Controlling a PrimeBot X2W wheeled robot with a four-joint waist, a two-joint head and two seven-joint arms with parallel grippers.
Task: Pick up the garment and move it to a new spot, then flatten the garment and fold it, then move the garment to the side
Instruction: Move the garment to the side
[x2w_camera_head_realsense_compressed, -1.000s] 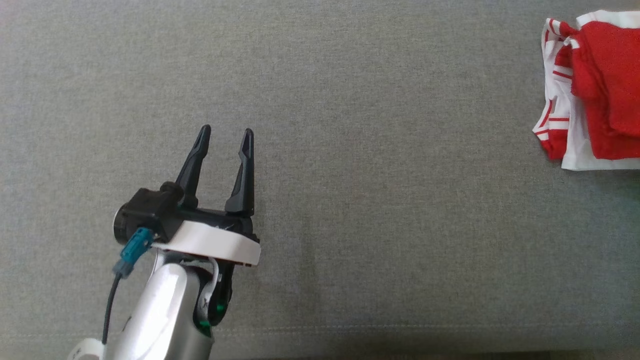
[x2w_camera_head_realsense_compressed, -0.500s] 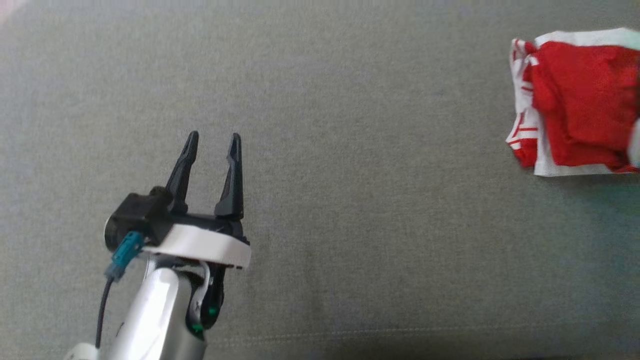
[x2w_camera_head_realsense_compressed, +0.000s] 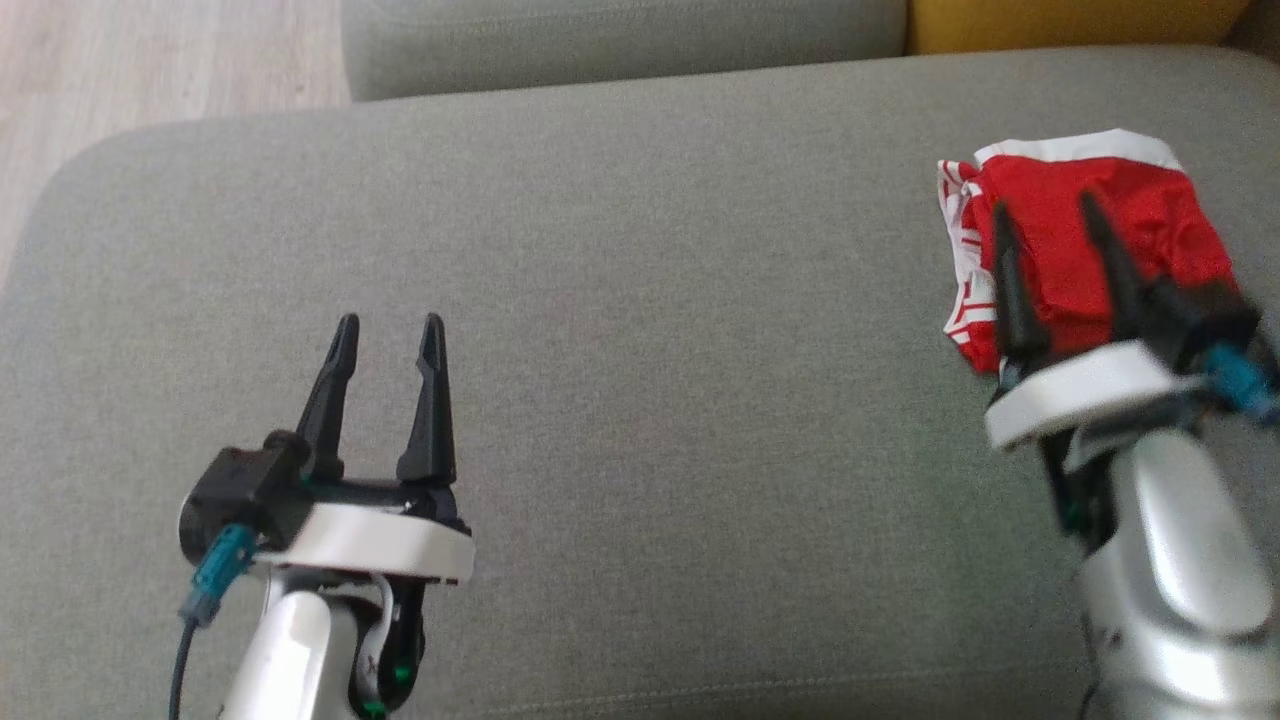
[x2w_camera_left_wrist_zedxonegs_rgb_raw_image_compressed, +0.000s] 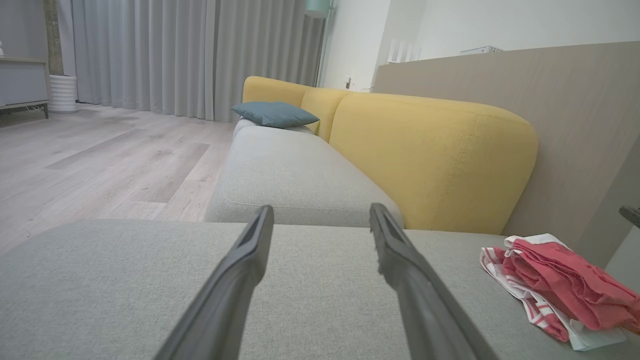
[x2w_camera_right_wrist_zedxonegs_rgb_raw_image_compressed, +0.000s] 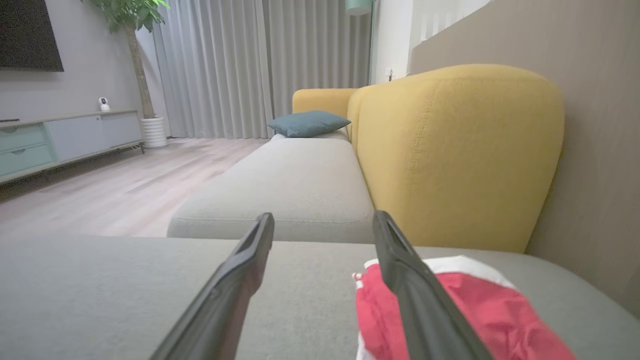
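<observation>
Head cam has the bundled red-and-white garment (x2w_camera_head_realsense_compressed: 1150, 220) on the grey seat (x2w_camera_head_realsense_compressed: 640, 300), with left gripper (x2w_camera_head_realsense_compressed: 385, 330) and right gripper (x2w_camera_head_realsense_compressed: 1044, 205) both spread wide and empty. Wrist cams add a yellow backrest (x2w_camera_right_wrist_zedxonegs_rgb_raw_image_compressed: 460, 150) and teal cushion (x2w_camera_right_wrist_zedxonegs_rgb_raw_image_compressed: 307, 123).

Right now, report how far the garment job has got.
Done, it seems: the red and white fabric garment lies folded in a compact bundle at the right side of the grey fabric sofa cushion. In hand: nothing; the right tool is open at the bundle, gripping no cloth, and the left tool is open over bare cushion. Left: probably only drawing the arms away, if that spot counts as the side.
</observation>
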